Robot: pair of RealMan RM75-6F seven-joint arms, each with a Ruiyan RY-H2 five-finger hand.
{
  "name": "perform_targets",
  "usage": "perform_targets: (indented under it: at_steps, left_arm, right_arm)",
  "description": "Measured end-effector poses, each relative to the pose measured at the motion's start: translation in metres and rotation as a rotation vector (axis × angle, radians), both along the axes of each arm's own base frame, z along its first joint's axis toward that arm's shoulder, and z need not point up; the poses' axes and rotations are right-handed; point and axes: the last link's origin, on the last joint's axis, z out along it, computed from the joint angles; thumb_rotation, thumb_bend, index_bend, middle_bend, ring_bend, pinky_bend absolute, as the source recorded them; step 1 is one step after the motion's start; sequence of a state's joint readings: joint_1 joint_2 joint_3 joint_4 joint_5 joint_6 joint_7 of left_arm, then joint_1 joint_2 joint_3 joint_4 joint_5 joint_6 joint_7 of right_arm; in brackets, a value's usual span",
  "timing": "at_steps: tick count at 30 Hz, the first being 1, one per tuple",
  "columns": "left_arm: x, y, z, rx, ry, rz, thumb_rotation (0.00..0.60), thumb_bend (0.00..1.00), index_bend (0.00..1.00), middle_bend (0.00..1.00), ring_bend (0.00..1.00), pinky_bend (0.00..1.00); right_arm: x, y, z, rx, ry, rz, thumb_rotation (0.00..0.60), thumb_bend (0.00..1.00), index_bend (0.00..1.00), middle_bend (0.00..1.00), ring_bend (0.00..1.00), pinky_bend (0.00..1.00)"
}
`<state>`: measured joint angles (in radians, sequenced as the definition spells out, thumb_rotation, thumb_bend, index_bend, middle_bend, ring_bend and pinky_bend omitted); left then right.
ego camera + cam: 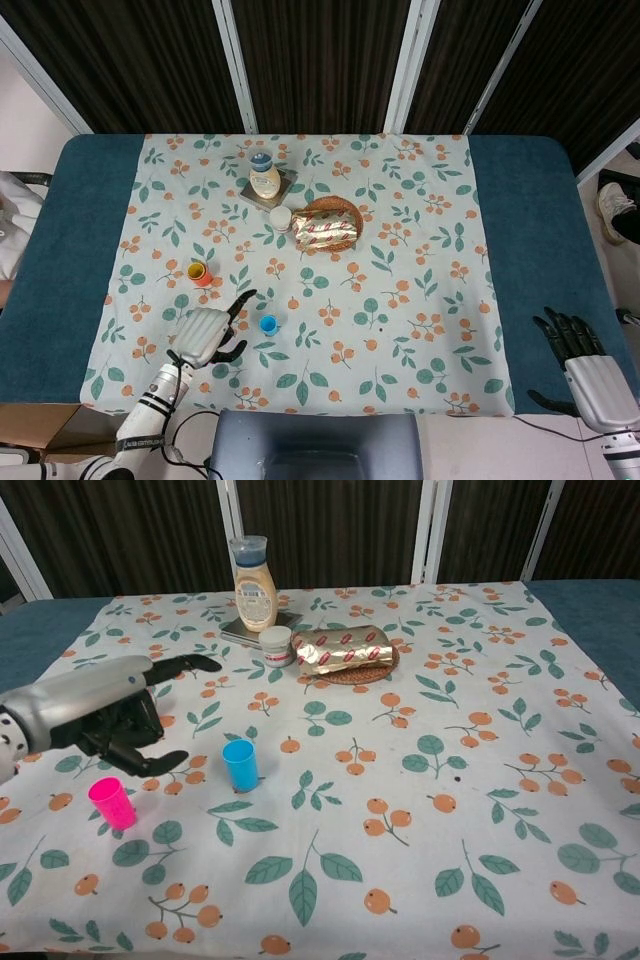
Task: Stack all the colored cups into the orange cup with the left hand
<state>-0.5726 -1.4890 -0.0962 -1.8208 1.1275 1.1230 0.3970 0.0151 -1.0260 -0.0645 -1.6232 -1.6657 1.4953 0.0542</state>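
Robot's left hand [105,718] hovers open and empty at the left of the chest view, fingers spread, one pointing toward the middle of the frame, with the blue cup [240,764] just to its right and the pink cup [111,803] below it. From the head camera the same hand [205,333] sits in the lower left of the frame, its fingertips just beside the blue cup [268,323]; the pink cup is hidden beneath it there. The orange cup [199,273] stands higher up in the left part of the floral tablecloth [420,260], apart from the hand, with a yellow lining visible inside that suggests a cup already nested. Blue and pink cups stand upright on the cloth, not yet stacked.

The right hand [580,350] rests at the lower right edge of the head view, fingers apart, holding nothing.

Risk from here appears to lie in the approach: the light plastic cups could tip or skid if the spread fingers brush a rim before closing, and the hand hanging over the pink cup could knock it while reaching for the blue one. A sauce bottle [255,583], small jar [276,645] and foil packet [342,648] in a basket stand well clear near the top.
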Motion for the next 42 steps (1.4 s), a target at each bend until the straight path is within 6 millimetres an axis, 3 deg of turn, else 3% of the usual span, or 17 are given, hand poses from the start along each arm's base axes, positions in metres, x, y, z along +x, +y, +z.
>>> perform_targets:
  at_steps: [8, 14, 29, 42]
  left_arm:
    - [0.0, 0.007, -0.036, 0.018, 0.053, 0.023, 0.6, 0.36, 0.18, 1.0, 1.0, 1.0]
    - [-0.002, 0.017, -0.05, 0.041, 0.077, 0.054, 0.6, 0.36, 0.23, 1.0, 1.0, 1.0]
    - [0.006, 0.019, -0.059, 0.026, 0.065, 0.053, 0.6, 0.36, 0.29, 1.0, 1.0, 1.0]
    - [0.007, 0.023, -0.063, 0.032, 0.061, 0.061, 0.6, 0.36, 0.45, 1.0, 1.0, 1.0]
  right_arm:
    - [0.0, 0.0, 0.001, 0.004, -0.003, 0.003, 0.6, 0.18, 0.0, 0.0, 0.0, 0.0]
    - [0.0, -0.001, 0.001, 0.004, -0.002, 0.001, 0.6, 0.18, 0.0, 0.0, 0.0, 0.0]
    - [-0.001, -0.001, 0.002, 0.002, -0.003, 0.002, 0.6, 0.19, 0.0, 0.0, 0.0, 0.0]
    - [-0.001, -0.001, 0.003, -0.002, -0.005, 0.002, 0.6, 0.19, 0.0, 0.0, 0.0, 0.0]
